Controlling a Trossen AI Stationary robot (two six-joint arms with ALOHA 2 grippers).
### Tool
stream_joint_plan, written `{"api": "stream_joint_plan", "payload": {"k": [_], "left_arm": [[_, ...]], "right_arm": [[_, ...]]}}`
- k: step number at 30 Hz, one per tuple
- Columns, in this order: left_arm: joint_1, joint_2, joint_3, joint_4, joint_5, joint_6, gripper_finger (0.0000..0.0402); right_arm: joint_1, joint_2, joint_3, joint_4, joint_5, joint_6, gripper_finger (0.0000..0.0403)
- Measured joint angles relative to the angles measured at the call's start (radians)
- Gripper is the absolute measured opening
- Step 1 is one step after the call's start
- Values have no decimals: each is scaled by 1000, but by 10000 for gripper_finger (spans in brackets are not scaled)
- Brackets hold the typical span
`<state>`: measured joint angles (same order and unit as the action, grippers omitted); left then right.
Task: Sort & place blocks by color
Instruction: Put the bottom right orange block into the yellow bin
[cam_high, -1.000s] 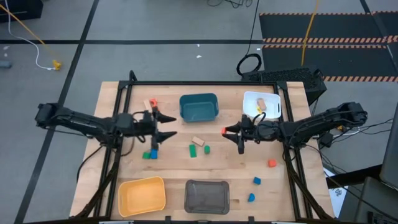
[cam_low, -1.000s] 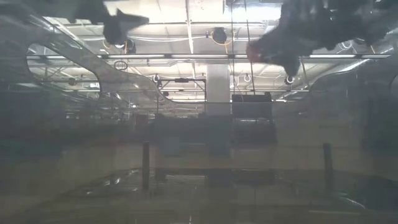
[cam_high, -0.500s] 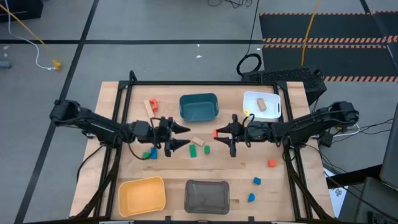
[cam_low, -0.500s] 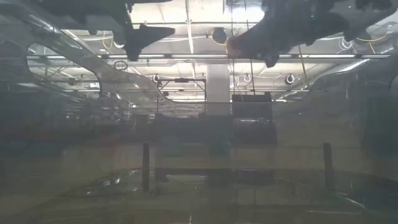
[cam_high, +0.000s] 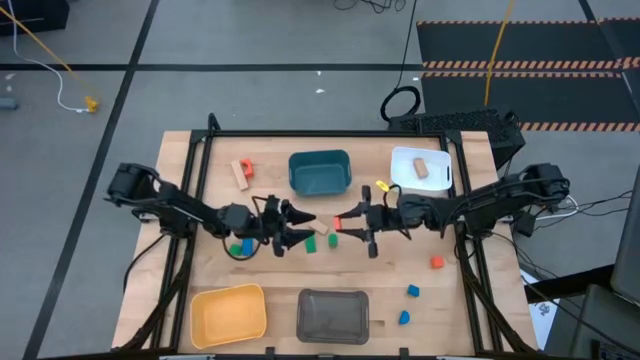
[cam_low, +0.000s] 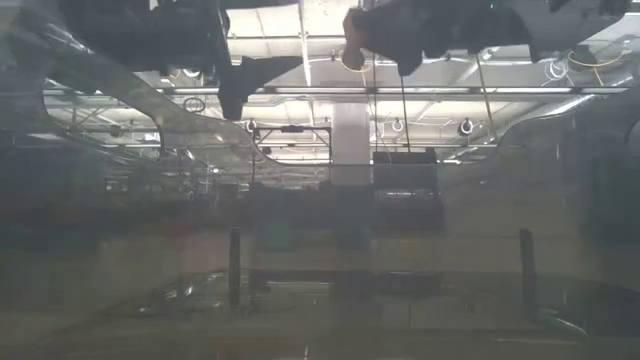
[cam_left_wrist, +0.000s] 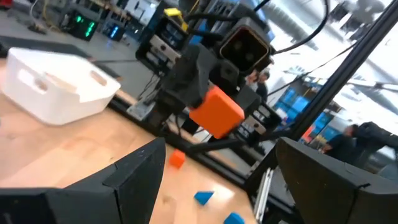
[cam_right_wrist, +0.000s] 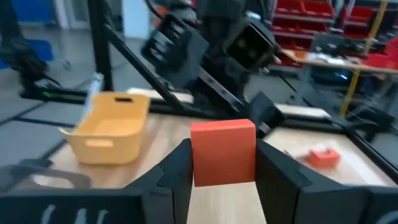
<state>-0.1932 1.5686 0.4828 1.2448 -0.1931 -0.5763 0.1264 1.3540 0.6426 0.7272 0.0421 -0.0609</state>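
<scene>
Pale wooden table (cam_high: 200, 170) inside a black frame, set on grey floor with dark tape lines; striped black mats off beyond the far right corner. Workshop beyond, in the wrist views: red shelving, monitors, blue fixtures, a dark-clothed person (cam_left_wrist: 367, 140) at the edge. Ceiling lights and ducts only in the low view, hazy, with both arms as dark shapes at the top.

Four bins on the table: teal bin (cam_high: 320, 171) at the far middle, white bin (cam_high: 437, 181) at far right with a tan block (cam_high: 421, 167) inside, yellow bin (cam_high: 229, 313) near left, grey bin (cam_high: 333, 315) near middle.

Both arms stretched toward the centre, tips facing and near each other. Left gripper (cam_high: 300, 228) spread wide and empty, dark fingers (cam_left_wrist: 134, 171) well apart in its own view. Right gripper (cam_high: 347, 226) clamped on a red-orange block (cam_right_wrist: 223, 152), held above the table between the teal and grey bins; seen face-on from the left wrist (cam_left_wrist: 215, 112), barely a fleck from above.

Loose blocks scattered, some also seen in the wrist views: a tan bar (cam_high: 239, 173) and small red piece (cam_high: 247, 163) at far left, green and blue pieces (cam_high: 242, 246) under the left arm, a tan piece (cam_high: 319, 227) and two green blocks (cam_high: 332, 240) near the centre, a red block (cam_high: 437, 262) and two blue blocks (cam_high: 411, 291) at near right.
</scene>
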Motion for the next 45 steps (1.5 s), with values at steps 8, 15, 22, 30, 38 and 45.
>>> {"api": "stream_joint_plan", "payload": {"k": [8,15,22,30,38,45], "left_arm": [[-7,89,66,52,4,-81,308],[-8,148,172,10,69,-54,308],[-8,148,174,8,69,-74,308],[-11,147,201,-18,70,-83,308],[-3,147,298,-179,102,-65,308],[-3,147,308,-185,102,-49,307]], "right_arm": [[23,24,0,91,-48,-41,127],[52,55,0,120,-47,-112,128],[67,55,0,148,-43,-178,128],[64,55,0,144,-39,-239,128],[64,55,0,134,-9,-269,128],[64,55,0,119,2,-288,128]]}}
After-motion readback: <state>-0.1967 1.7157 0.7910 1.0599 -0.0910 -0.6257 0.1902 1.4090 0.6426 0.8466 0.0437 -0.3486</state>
